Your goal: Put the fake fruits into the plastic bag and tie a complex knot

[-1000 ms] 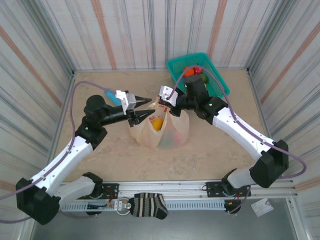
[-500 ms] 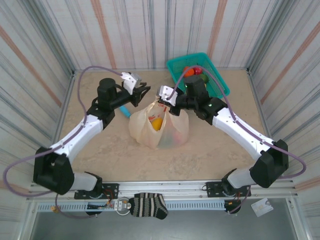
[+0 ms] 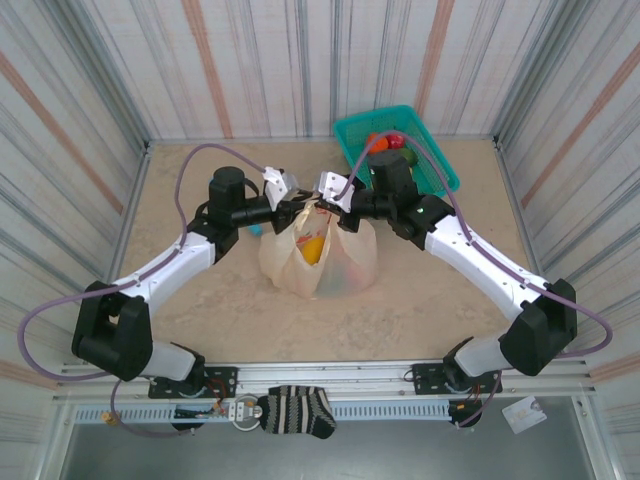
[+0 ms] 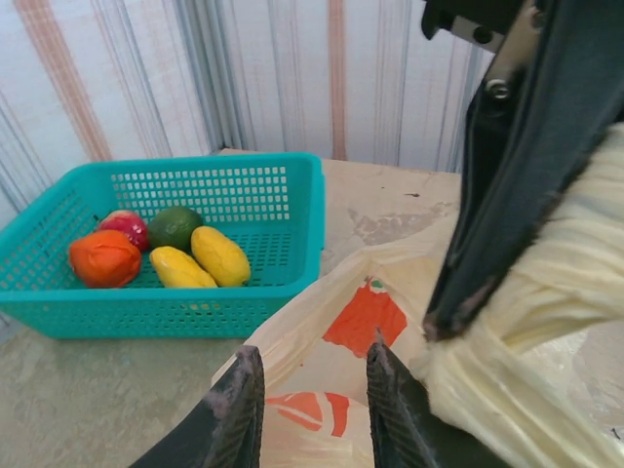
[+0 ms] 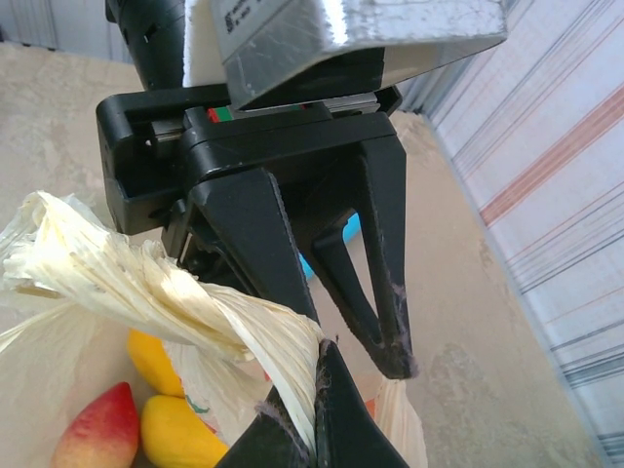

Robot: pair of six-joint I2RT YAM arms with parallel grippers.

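"Where do we find the bag [image 3: 345,262]?"
"Near the basket [image 4: 195,164], on the side toward the arm bases. It stands mouth up with yellow fruits [image 5: 156,363] inside."
"And the right gripper [image 5: 314,366]?"
"We see its fingers pinched tight on the bag's twisted handle [image 5: 146,283]."
"The left gripper [image 4: 312,356]?"
"It is just beyond the right one from the basket. Its 2 fingers stand apart and grip nothing. 5 other fruits [image 4: 175,226] lie in the basket."
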